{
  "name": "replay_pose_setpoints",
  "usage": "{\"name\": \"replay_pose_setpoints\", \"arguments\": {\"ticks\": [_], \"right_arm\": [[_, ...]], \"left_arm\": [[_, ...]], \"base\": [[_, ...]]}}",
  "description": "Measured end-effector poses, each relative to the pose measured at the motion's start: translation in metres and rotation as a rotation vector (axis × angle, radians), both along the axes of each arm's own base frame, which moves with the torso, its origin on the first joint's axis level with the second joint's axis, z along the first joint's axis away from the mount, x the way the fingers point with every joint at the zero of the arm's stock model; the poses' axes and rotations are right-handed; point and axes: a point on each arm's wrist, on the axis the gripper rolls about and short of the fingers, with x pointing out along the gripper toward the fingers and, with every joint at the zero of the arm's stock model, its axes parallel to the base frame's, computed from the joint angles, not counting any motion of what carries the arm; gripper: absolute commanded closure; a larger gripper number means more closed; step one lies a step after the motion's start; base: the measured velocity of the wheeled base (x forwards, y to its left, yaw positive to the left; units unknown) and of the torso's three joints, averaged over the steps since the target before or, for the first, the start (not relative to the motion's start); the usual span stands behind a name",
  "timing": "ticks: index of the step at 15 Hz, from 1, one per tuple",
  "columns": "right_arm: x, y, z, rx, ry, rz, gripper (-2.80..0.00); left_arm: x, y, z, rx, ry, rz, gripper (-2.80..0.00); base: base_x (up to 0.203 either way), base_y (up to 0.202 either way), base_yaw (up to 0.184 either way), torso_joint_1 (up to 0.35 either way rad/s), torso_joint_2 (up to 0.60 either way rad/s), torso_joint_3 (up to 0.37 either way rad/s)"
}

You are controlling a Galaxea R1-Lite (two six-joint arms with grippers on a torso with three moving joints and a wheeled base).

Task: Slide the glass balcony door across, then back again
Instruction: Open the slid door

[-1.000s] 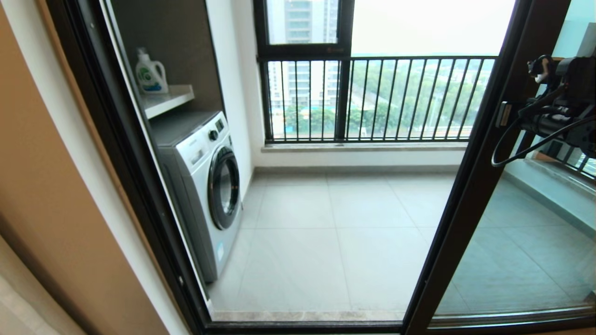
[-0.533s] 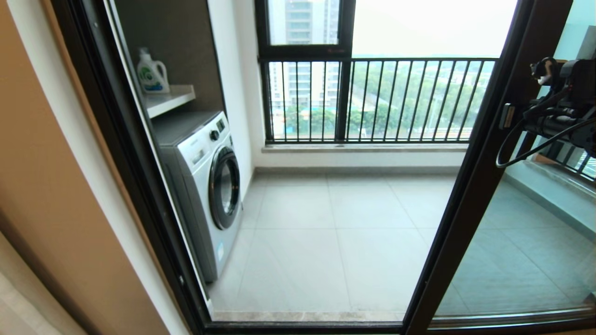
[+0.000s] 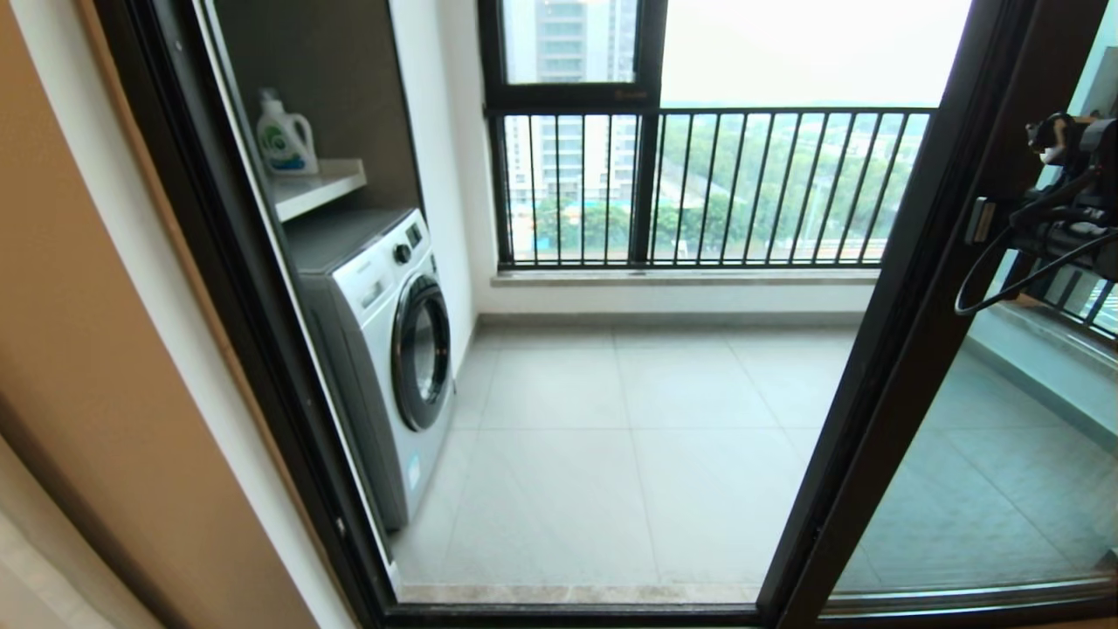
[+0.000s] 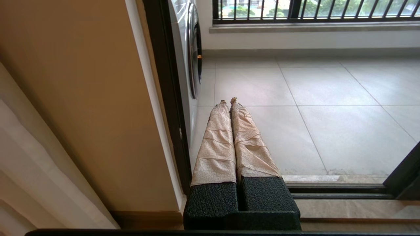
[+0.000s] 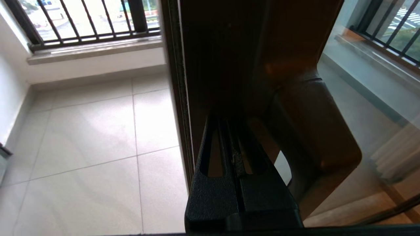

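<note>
The glass balcony door (image 3: 908, 349) stands at the right, its dark brown upright slanting across the head view with clear glass (image 3: 987, 489) beyond it. My right gripper (image 3: 991, 229) is at about mid height on that upright. In the right wrist view the right gripper (image 5: 229, 122) is shut, its tips pressed against the inner face of the door's frame (image 5: 223, 59) with nothing between the fingers. My left gripper (image 4: 228, 101) is shut and empty, its tape-wrapped fingers (image 4: 216, 144) hanging low beside the left jamb, apart from the door.
A washing machine (image 3: 384, 349) stands just inside the opening on the left, under a shelf with a detergent bottle (image 3: 281, 140). The barred window (image 3: 699, 183) closes the far side of the tiled balcony. The floor track (image 4: 338, 191) runs along the threshold.
The door's upright and my right gripper have shifted to the right together, and the opening has stayed about as wide. The left arm has not moved.
</note>
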Motion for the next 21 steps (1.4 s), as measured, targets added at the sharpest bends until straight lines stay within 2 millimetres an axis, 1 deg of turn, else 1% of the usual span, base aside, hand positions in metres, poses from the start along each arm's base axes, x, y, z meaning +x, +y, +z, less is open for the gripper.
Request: {"name": "replay_pose_setpoints", "arguments": {"ticks": [13, 16, 18, 21], "right_arm": [[0.000, 0.001, 0.000, 0.003, 0.004, 0.006, 0.00], [-0.006, 0.005, 0.003, 0.010, 0.001, 0.049, 0.00], [-0.011, 0.013, 0.009, 0.011, -0.011, 0.079, 0.00], [-0.011, 0.036, 0.018, 0.026, -0.041, 0.133, 0.00]], "left_arm": [[0.000, 0.000, 0.000, 0.000, 0.000, 0.001, 0.00], [0.000, 0.000, 0.000, 0.000, 0.000, 0.000, 0.00], [0.000, 0.000, 0.000, 0.000, 0.000, 0.000, 0.00], [0.000, 0.000, 0.000, 0.000, 0.000, 0.000, 0.00]], "base": [[0.000, 0.000, 0.000, 0.000, 0.00, 0.000], [0.000, 0.000, 0.000, 0.000, 0.00, 0.000], [0.000, 0.000, 0.000, 0.000, 0.00, 0.000], [0.000, 0.000, 0.000, 0.000, 0.00, 0.000]]}}
